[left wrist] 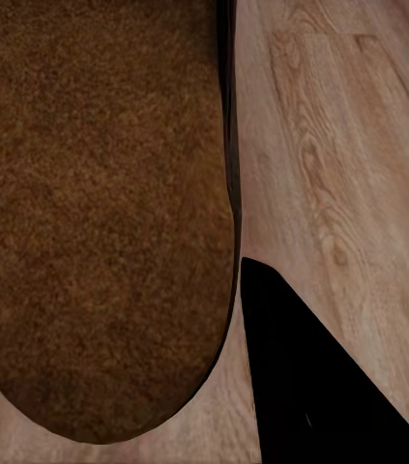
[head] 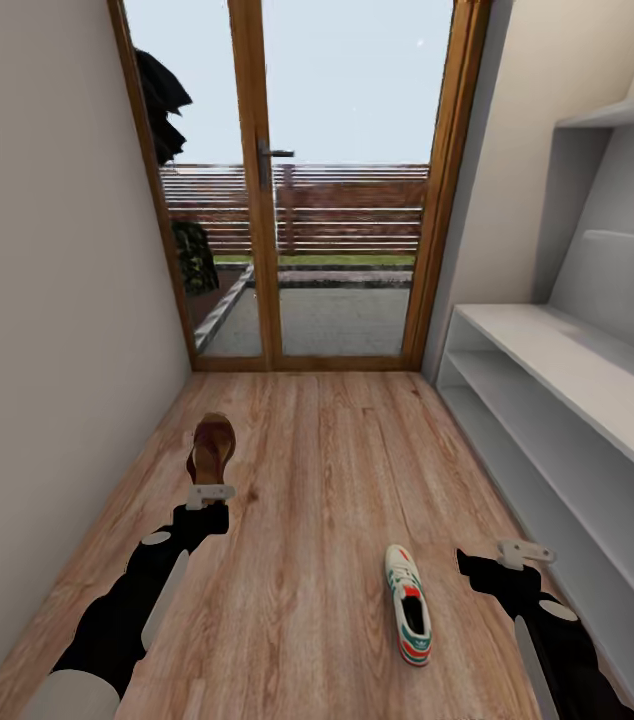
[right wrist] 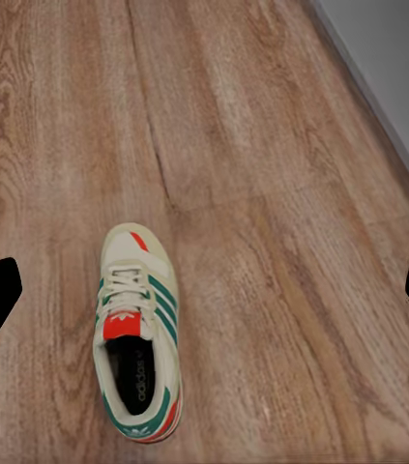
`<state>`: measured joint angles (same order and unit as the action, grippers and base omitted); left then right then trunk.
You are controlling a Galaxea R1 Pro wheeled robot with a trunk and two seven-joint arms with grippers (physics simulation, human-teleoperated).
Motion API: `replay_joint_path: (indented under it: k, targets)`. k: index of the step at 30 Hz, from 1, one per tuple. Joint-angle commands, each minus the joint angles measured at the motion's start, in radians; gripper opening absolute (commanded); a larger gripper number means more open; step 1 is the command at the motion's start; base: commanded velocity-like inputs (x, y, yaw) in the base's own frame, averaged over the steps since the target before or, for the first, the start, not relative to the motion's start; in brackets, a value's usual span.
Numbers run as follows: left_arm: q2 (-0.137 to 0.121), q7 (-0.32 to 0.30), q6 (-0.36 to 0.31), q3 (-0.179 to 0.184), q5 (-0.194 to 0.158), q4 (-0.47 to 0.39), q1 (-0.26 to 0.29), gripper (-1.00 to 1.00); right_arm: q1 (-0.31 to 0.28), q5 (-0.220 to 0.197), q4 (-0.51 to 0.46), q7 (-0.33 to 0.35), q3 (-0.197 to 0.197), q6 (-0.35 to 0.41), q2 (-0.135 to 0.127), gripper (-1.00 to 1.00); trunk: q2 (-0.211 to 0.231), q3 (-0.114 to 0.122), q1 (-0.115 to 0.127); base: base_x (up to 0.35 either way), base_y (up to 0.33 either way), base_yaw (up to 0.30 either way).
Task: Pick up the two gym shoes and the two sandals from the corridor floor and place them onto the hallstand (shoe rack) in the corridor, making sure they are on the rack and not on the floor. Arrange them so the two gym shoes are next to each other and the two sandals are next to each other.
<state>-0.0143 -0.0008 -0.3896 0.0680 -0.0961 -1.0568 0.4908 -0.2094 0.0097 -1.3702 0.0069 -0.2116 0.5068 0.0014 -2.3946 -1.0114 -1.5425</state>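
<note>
Left claw (head: 209,494) grasping sandal (head: 212,449) | right claw (head: 523,552) released, gym shoe (head: 408,603) beside

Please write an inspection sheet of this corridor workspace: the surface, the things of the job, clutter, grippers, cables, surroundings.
Surface: wood-plank corridor floor.
Job's things: one gym shoe lies alone on the floor, near the right gripper; one sandal is at the left gripper, its brown sole close before the left wrist camera; the hallstand carries no shoes on its visible shelves.
Clutter: nothing seen.
Grippers: right open above the floor, holding nothing; left cannot be judged.
Cables: nothing seen.
Surroundings: glazed door ahead, plain wall on the left.
</note>
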Motion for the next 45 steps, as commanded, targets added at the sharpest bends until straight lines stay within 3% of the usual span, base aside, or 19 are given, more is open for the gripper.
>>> replay_joint_path:
  k: [1, 10, 35, 38, 41, 45]
  targets:
    - [-0.001, -0.001, -0.006, 0.002, -0.007, -0.002, 0.0, -1.0, -0.001, 0.001, -0.001, 0.001, 0.0, 0.006, 0.0, 1.0, 0.0, -0.001, 0.0, 0.18, 0.15, -0.297]
    - [-0.001, -0.001, -0.006, 0.001, -0.006, -0.002, 0.0, -1.0, -0.001, 0.001, -0.001, 0.001, 0.0, 0.006, 0.0, 1.0, 0.0, -0.001, 0.0, 0.116, 0.095, -0.237]
    - [-0.001, -0.001, -0.005, 0.001, -0.005, -0.005, 0.0, -1.0, -0.001, 0.001, 0.002, 0.004, 0.003, 0.006, 0.0, 1.0, 0.0, -0.001, 0.0, 0.001, 0.0, -0.002]
    - [-0.001, -0.001, -0.005, 0.001, -0.005, -0.004, 0.0, -1.0, -0.001, 0.001, 0.002, 0.002, 0.034, 0.006, 0.0, 1.0, 0.0, -0.003, 0.0, 0.0, 0.0, 0.0]
    - [-0.001, -0.001, -0.005, 0.001, -0.005, -0.005, 0.0, -1.0, -0.001, 0.001, 0.002, -0.004, 0.106, 0.006, 0.0, 1.0, 0.0, -0.007, 0.0, 0.0, 0.0, 0.0]
    - [-0.001, -0.001, -0.005, 0.001, -0.005, -0.005, 0.0, -1.0, -0.001, 0.001, 0.003, -0.005, 0.13, 0.006, -0.001, 1.0, -0.028, -0.025, -0.015, 0.0, 0.0, 0.0]
